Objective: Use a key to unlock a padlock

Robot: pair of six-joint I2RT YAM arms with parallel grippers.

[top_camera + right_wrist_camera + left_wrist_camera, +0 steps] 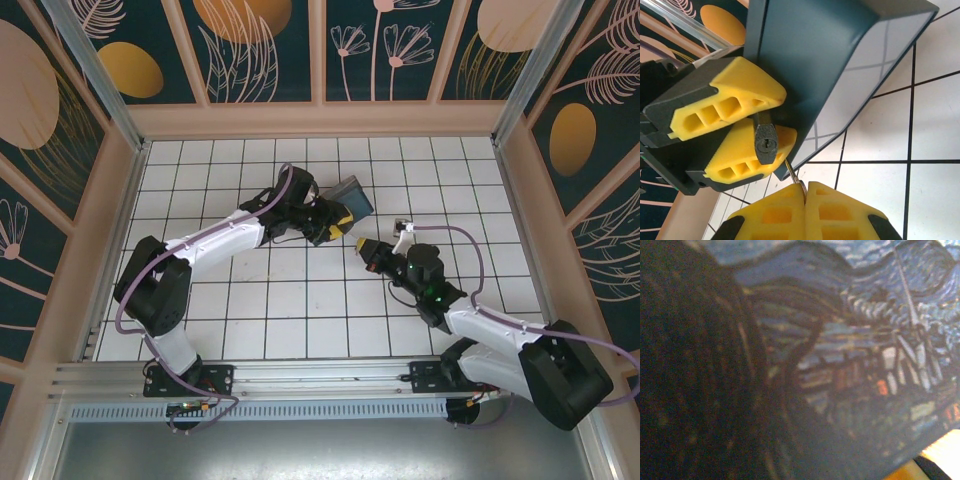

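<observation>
Padlock (765, 142), keyway facing outward, sits pinched between the yellow fingers of the left end effector (770, 117), close against the dark side of the painted tin (815, 55), with the white-tiled bench (935, 125) beyond. The right end effector (805, 189) is clamped on the key (793, 173), whose thin blade pokes out just below the lock body, short of the slot. Insertion likely calls for lining the blade up with the keyway, then a slow, straight push.
</observation>
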